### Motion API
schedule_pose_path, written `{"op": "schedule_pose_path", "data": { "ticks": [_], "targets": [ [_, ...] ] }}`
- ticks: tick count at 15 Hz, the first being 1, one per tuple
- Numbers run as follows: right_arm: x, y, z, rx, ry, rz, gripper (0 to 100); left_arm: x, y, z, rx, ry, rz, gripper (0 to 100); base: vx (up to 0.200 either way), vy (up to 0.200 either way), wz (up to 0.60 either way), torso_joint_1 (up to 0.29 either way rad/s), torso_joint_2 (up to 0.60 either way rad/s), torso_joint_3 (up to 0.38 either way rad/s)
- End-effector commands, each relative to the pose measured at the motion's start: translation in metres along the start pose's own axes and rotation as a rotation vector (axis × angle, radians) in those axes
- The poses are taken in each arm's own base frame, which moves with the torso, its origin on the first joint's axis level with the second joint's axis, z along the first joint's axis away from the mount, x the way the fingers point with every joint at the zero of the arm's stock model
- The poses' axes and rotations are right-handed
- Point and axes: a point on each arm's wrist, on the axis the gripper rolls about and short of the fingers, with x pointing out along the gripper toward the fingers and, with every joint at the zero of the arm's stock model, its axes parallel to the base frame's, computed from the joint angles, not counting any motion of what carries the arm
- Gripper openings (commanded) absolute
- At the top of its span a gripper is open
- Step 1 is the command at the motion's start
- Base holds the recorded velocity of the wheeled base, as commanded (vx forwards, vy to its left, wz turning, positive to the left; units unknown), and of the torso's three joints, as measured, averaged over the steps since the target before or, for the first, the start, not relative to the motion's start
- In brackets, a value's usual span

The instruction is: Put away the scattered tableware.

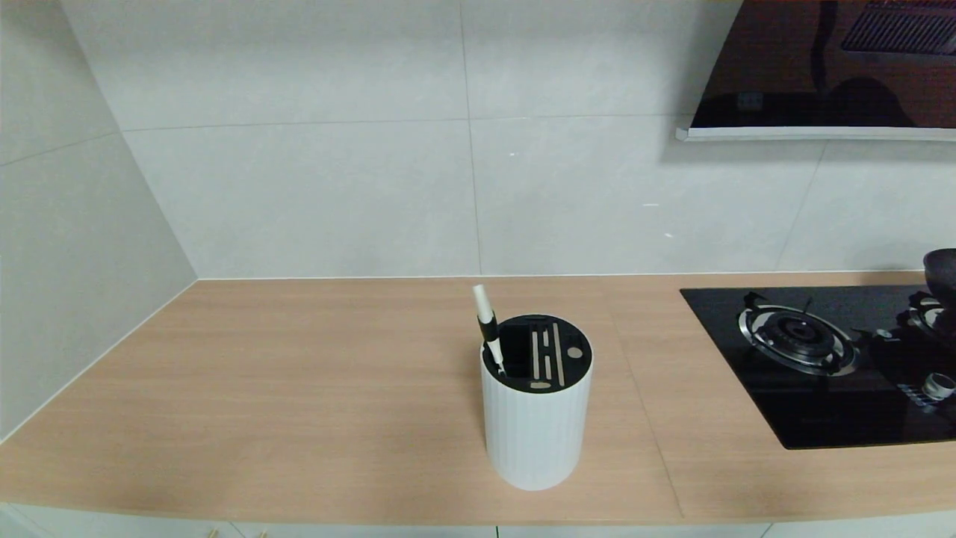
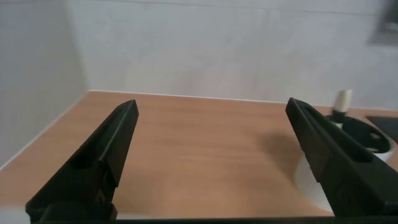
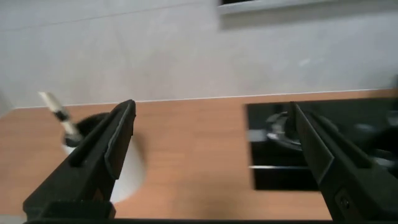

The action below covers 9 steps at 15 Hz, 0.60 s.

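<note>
A white ribbed cylindrical holder (image 1: 536, 426) with a black slotted top stands on the wooden counter (image 1: 314, 388), near its front edge. One utensil with a white and black handle (image 1: 487, 320) sticks out of the holder's large slot, leaning left. My left gripper (image 2: 211, 109) is open above the counter, with the holder (image 2: 367, 140) off to one side and nothing between its fingers. My right gripper (image 3: 211, 109) is open too, with the holder (image 3: 127, 168) and its utensil handle (image 3: 57, 112) behind one finger.
A black gas hob (image 1: 829, 359) with burners is set into the counter at the right, a dark pot (image 1: 942, 270) at its far edge. A range hood (image 1: 829, 75) hangs above. Tiled walls close the back and left. Bare counter spreads left of the holder.
</note>
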Motion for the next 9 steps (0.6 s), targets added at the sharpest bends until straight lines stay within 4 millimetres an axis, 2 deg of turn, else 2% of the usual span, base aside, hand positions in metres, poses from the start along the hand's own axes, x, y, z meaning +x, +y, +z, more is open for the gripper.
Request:
{"op": "schedule_pose_path", "data": {
  "ticks": [1,4,5,7,8,9],
  "targets": [
    [-0.021,0.002,0.001,-0.018,-0.112,-0.072,100,-0.029,0.004,-0.010,-0.012,-0.096,0.071,100,0.000,0.000,0.00,0.000,0.00,0.000],
    [-0.034,0.008,-0.013,-0.054,-0.115,-0.087,100,-0.035,-0.001,-0.014,-0.032,-0.121,0.178,100,0.000,0.000,0.00,0.000,0.00,0.000],
    [-0.035,0.008,-0.019,-0.054,-0.096,-0.088,100,-0.043,-0.003,-0.028,-0.013,-0.128,0.146,100,0.000,0.000,0.00,0.000,0.00,0.000],
    [-0.029,0.006,-0.036,-0.053,-0.035,-0.091,100,-0.032,-0.002,-0.055,0.006,-0.031,0.170,100,0.000,0.000,0.00,0.000,0.00,0.000],
    [-0.029,0.006,-0.036,-0.053,-0.035,-0.091,100,-0.032,-0.002,-0.055,0.006,-0.031,0.170,100,0.000,0.000,0.00,0.000,0.00,0.000],
    [-0.019,0.003,-0.071,-0.060,0.085,-0.091,100,-0.020,-0.001,-0.093,0.042,0.103,0.162,100,0.000,0.000,0.00,0.000,0.00,0.000]
  ]
}}
